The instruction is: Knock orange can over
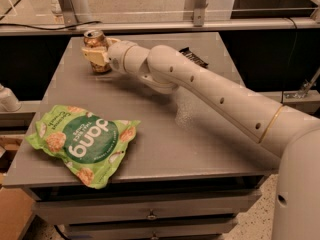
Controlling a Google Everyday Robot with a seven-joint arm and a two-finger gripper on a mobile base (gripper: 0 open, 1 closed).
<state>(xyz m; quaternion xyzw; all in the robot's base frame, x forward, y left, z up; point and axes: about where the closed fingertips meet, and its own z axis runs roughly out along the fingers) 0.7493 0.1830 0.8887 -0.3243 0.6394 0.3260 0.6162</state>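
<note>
The orange can [94, 37] stands upright at the far left corner of the grey table [200, 149], its silver rimmed top showing. My gripper [95, 54] is at the can, its cream tip lying across the front of the can's middle and hiding part of its body. The can's base [102, 68] shows below the gripper. My white arm [210, 91] reaches in from the lower right across the table.
A big green chip bag [85, 141] lies flat at the table's front left. A flat black snack bar [194, 57] lies at the far right, partly behind my arm. A metal rail [200, 25] runs behind the table. Drawers sit under the front edge.
</note>
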